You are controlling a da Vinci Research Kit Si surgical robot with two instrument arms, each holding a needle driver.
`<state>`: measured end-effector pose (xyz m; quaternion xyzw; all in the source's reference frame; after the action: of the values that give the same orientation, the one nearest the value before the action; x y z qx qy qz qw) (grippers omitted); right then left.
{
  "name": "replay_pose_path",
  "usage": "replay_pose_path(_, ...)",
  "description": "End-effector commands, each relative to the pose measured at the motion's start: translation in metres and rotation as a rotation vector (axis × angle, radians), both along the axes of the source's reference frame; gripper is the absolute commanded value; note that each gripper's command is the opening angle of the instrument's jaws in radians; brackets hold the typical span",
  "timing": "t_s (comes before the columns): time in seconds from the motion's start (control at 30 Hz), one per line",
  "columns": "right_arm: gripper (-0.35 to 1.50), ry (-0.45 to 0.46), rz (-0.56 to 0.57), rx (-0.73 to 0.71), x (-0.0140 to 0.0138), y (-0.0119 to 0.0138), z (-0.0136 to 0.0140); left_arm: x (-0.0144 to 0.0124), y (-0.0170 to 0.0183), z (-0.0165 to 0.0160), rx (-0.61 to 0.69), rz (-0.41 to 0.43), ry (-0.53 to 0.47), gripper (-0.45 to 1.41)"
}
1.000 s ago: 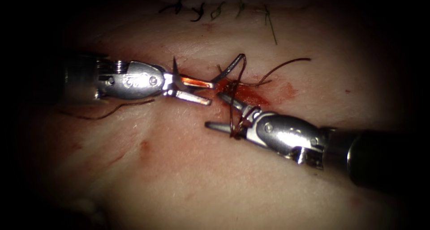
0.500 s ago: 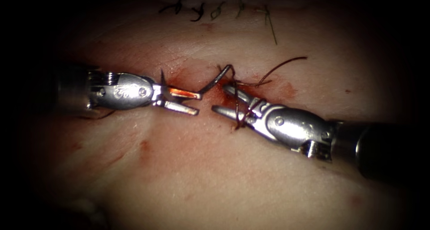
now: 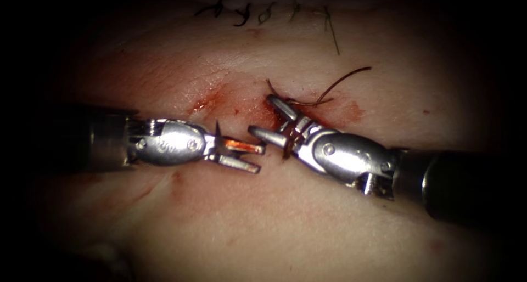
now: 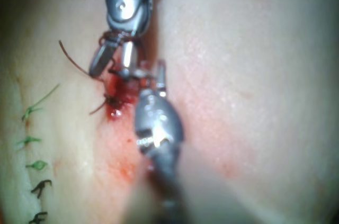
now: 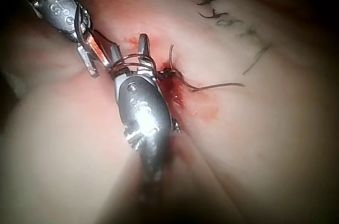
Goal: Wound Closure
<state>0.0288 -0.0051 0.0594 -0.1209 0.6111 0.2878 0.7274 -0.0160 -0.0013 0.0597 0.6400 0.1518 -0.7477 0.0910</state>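
In the endoscope view my left tool (image 3: 261, 159) lies on the left side of the cut, shut on the curved needle (image 3: 217, 131). The needle's pointed end sticks up behind the jaws, clear of the tissue (image 3: 263, 227). My right tool (image 3: 261, 114) comes in from the right with its jaws open over the red stitch site. Dark thread (image 3: 288, 142) is looped around its jaws near the hinge, and nothing sits between them. The right wrist view has the same loops (image 5: 130, 62) on that tool. A free thread tail (image 3: 343, 79) curls up and right from the cut.
Red fluid (image 3: 335, 113) stains the tissue around the stitch site. A row of dark and green tied stitches (image 3: 241, 12) runs along the far edge. The two tools' tips nearly touch at the middle. In the left wrist view the right tool (image 4: 124, 1) is just beyond my left tool.
The left tool has moved down with the needle. The right tool has moved up toward the cut, and the thread loops sit tighter around its jaws.
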Motion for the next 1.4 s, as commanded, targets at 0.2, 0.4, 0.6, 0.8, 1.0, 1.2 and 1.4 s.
replay_pose_path(0.2, 1.06, -0.052, 0.167, 0.108, -0.0005, -0.0007, 0.0002, -0.0011, -0.0015, -0.0005, 0.003, 0.003, -0.009, -0.45)
replay_pose_path(0.4, 1.06, -0.077, 0.324, 0.245, -0.0027, -0.0003, 0.0005, -0.0007, -0.0002, -0.0014, 0.013, 0.003, -0.016, -0.45)
replay_pose_path(0.6, 1.1, -0.11, 0.4, 0.375, -0.0043, -0.0001, 0.0025, -0.0006, 0.0005, -0.0018, 0.016, -0.006, -0.013, -0.45)
replay_pose_path(0.8, 1.1, -0.088, 0.445, 0.487, -0.0049, -0.0005, 0.0051, -0.0016, 0.0007, -0.0016, 0.015, -0.015, -0.007, -0.45)
replay_pose_path(1.0, 1.08, -0.092, 0.476, 0.549, -0.0057, -0.0002, 0.0062, -0.0023, 0.0007, -0.0016, 0.016, -0.018, -0.006, -0.45)
replay_pose_path(1.2, 1.05, -0.089, 0.498, 0.587, -0.0063, -0.0006, 0.0071, -0.0024, 0.0007, -0.0016, 0.016, -0.019, -0.006, -0.45)
replay_pose_path(1.4, 1.01, -0.068, 0.531, 0.622, -0.008, -0.0009, 0.0078, -0.0025, 0.0009, -0.0015, 0.017, -0.02, -0.006, -0.45)
